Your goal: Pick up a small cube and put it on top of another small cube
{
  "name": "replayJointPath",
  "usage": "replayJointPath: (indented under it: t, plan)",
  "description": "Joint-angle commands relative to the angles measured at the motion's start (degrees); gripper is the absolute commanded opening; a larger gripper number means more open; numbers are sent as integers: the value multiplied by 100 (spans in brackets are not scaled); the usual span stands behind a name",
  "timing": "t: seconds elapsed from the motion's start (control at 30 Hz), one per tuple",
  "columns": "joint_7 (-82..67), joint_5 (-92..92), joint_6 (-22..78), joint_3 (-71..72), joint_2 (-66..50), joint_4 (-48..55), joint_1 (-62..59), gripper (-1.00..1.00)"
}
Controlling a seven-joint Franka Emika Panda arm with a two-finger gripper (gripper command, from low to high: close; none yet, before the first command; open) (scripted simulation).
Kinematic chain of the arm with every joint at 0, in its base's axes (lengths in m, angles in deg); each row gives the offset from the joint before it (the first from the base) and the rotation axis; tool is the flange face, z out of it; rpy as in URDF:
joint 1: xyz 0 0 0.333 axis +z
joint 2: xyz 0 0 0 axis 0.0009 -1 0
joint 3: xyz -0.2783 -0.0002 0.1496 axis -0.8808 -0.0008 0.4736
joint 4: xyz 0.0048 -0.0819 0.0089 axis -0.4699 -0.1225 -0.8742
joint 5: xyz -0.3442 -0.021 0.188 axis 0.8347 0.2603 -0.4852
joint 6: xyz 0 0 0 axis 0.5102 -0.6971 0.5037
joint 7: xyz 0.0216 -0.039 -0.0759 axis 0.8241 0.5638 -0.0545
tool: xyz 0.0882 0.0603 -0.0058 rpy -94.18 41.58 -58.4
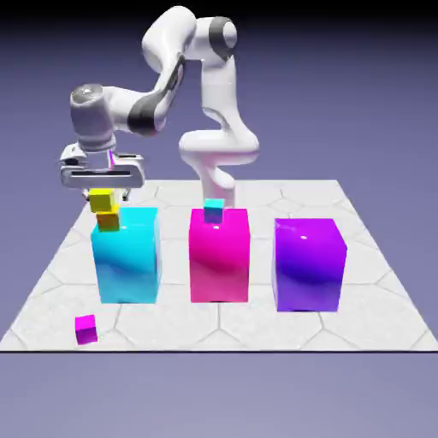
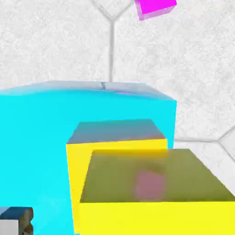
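Note:
The tiny yellow cube [image 1: 105, 201] sits on the tiny orange-brown cube [image 1: 109, 221], which rests on the front left corner of the big cyan block [image 1: 128, 257]. My gripper [image 1: 104, 186] hovers right above the yellow cube, open. In the hand view the yellow cube [image 2: 151, 183] fills the lower right. Behind it the lower cube [image 2: 114, 133] shows a yellowish face, on the cyan block [image 2: 36, 137]. One grey fingertip [image 2: 16, 220] shows at the bottom left, well apart from the yellow cube. The other fingertip is out of sight.
A big magenta block [image 1: 219, 257] stands in the middle with a tiny cyan cube [image 1: 213, 210] on top. A big purple block [image 1: 310, 263] stands at the exterior view's right. A tiny magenta cube [image 1: 85, 328] [image 2: 155, 8] lies on the table before the cyan block.

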Motion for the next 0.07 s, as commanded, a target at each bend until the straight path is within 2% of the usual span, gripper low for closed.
replayJointPath:
  t: [0.0, 0.03]
  plan:
    - [-3, -19, 249, 50, 46, 205, 17, 100]
    - [-3, -23, 301, 60, 56, 247, 21, 100]
